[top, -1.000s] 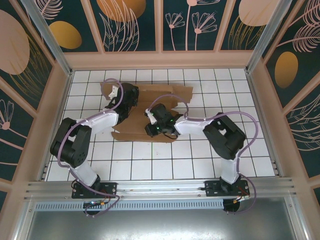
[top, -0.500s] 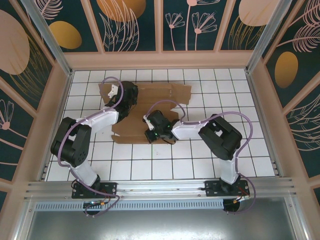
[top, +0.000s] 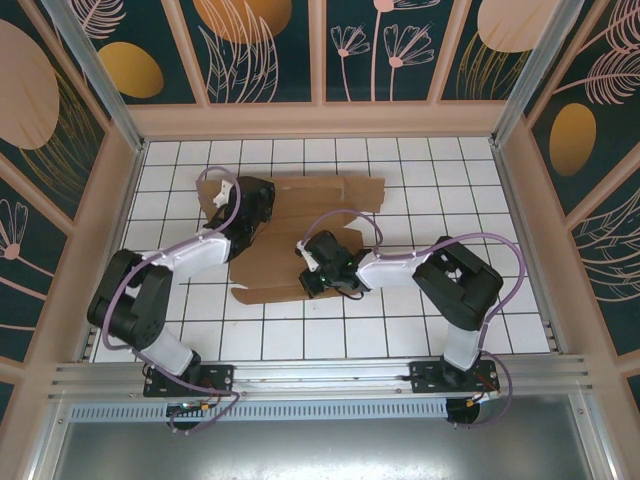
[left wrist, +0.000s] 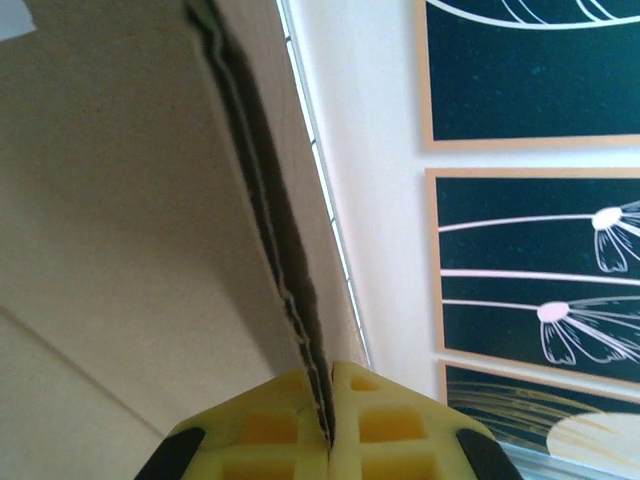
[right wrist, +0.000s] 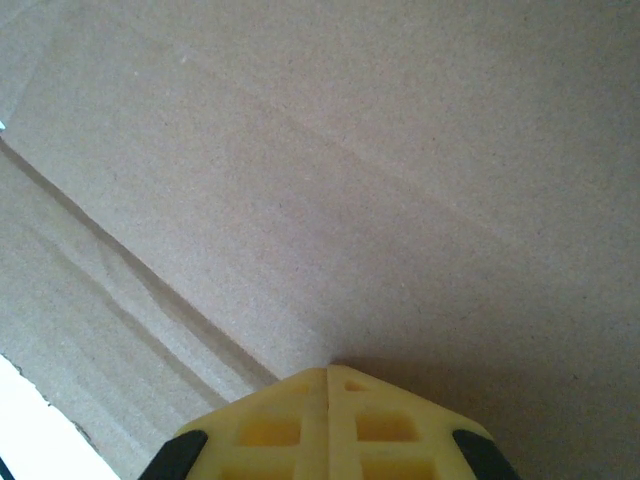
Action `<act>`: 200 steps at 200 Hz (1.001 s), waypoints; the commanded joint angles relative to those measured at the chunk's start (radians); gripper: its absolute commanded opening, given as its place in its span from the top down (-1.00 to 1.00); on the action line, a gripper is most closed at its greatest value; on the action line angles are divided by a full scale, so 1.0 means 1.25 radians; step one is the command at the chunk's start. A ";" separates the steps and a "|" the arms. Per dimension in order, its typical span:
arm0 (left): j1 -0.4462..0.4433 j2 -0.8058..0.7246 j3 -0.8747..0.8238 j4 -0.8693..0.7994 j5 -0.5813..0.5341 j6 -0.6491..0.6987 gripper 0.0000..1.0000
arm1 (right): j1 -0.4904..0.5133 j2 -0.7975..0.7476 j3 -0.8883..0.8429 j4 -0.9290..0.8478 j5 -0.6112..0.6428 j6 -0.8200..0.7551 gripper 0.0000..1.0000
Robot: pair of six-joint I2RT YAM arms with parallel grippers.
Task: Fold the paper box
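Shows the paper box (top: pixel 320 195) as a flat sheet left of centre toward the back of the worktop (top: pixel 400 330), with left gripper (left wrist: pixel 330 400) clamped on its edge and right gripper (right wrist: pixel 328 375) closed empty, tip pressing a panel — risks a torn or slipped edge from pulling the pinch against the pinned sheet.

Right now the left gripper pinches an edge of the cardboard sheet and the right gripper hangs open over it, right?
Not quite. The right gripper is shut, fingertips together at the cardboard sheet, as the right wrist view shows. The left gripper does pinch an edge of the sheet.
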 commanded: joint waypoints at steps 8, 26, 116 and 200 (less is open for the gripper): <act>-0.002 -0.051 -0.099 0.040 0.006 0.057 1.00 | -0.018 0.014 -0.064 -0.034 0.056 0.017 0.96; -0.002 -0.059 -0.141 0.121 0.006 0.077 1.00 | -0.022 0.009 -0.074 -0.005 0.039 0.013 0.91; -0.005 0.027 -0.208 0.364 0.042 0.027 1.00 | -0.075 -0.077 -0.018 -0.039 -0.082 -0.028 0.59; -0.011 0.033 -0.236 0.393 0.035 0.020 1.00 | -0.304 -0.263 0.191 -0.147 -0.107 0.183 0.06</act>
